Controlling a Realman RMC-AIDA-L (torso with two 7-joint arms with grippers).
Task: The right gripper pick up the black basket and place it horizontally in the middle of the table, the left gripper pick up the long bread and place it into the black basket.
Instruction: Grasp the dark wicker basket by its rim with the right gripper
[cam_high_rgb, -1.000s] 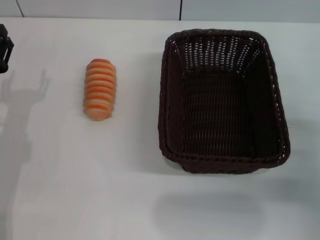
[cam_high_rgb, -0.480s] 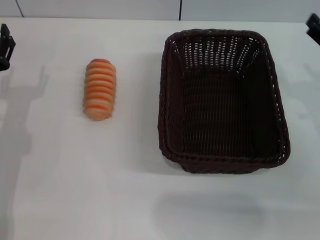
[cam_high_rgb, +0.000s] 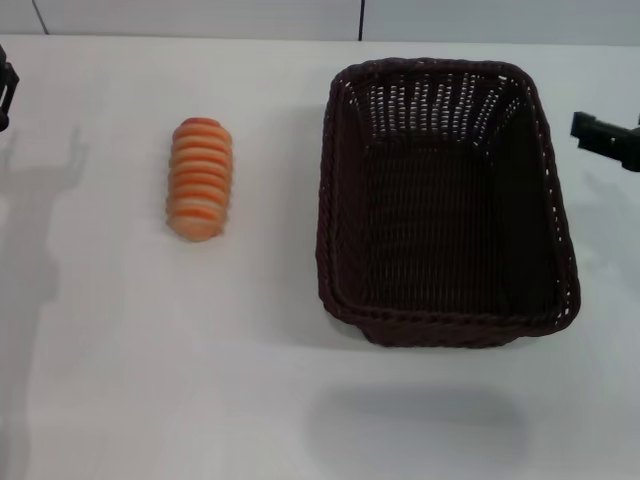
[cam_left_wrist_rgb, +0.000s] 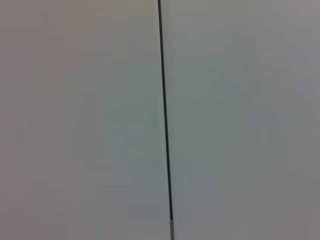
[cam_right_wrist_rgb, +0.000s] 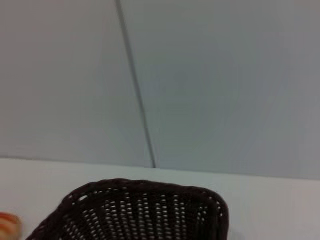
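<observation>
The black basket (cam_high_rgb: 447, 200) stands empty on the right half of the white table (cam_high_rgb: 200, 380), its long sides running away from me. Its far rim (cam_right_wrist_rgb: 145, 187) also shows low in the right wrist view. The long bread (cam_high_rgb: 199, 178) lies striped side up, left of the basket and apart from it; a sliver of the bread (cam_right_wrist_rgb: 7, 225) shows in the right wrist view. My right gripper (cam_high_rgb: 603, 136) reaches in from the right edge, just beside the basket's right rim and not touching it. Only a sliver of my left gripper (cam_high_rgb: 5, 92) shows at the far left edge, well away from the bread.
A pale wall with a dark vertical seam (cam_left_wrist_rgb: 164, 115) fills the left wrist view and rises behind the table's far edge (cam_right_wrist_rgb: 280, 180). Bare tabletop lies between bread and basket and along the front.
My right gripper has come into view from the right edge and moved down beside the basket. My left gripper has drawn further off to the left. Bread and basket have not moved.
</observation>
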